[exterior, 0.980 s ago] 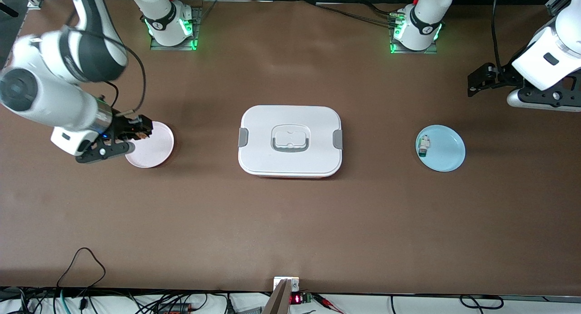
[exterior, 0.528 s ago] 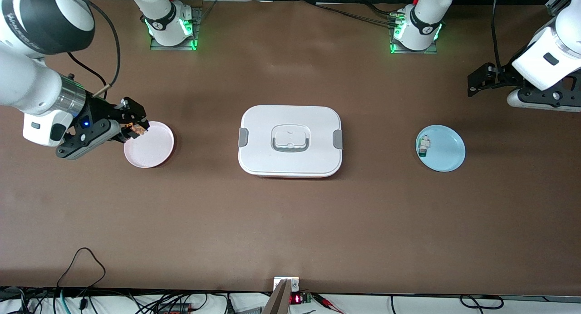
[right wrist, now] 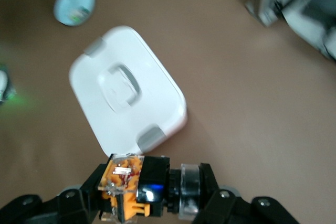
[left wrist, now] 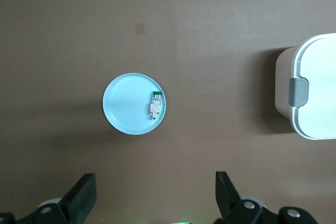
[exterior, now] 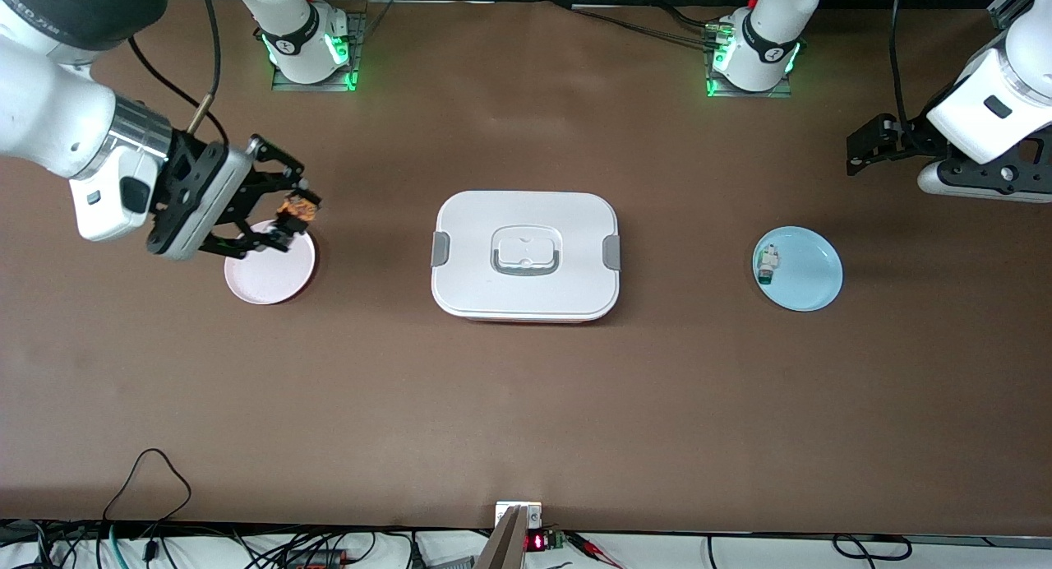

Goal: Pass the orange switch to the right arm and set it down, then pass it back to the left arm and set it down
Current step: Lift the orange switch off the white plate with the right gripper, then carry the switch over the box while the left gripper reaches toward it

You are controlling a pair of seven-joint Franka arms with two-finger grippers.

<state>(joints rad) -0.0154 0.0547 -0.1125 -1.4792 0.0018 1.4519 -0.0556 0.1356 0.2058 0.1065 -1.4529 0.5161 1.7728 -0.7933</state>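
Note:
My right gripper is shut on the orange switch, a small black block with orange parts and a clear end. It hangs over the edge of the pink plate that faces the box. In the right wrist view the switch lies crosswise between the fingers of the right gripper. The white lidded box stands mid-table, apart from both arms. My left gripper waits open over bare table at the left arm's end, and the left wrist view shows nothing between its fingers.
A light blue plate at the left arm's end holds a small white-and-green component. The left wrist view shows that plate and one end of the box. Cables lie along the table's near edge.
My right gripper has risen from the pink plate with the switch, turned, and shifted toward the box. The left arm has not moved.

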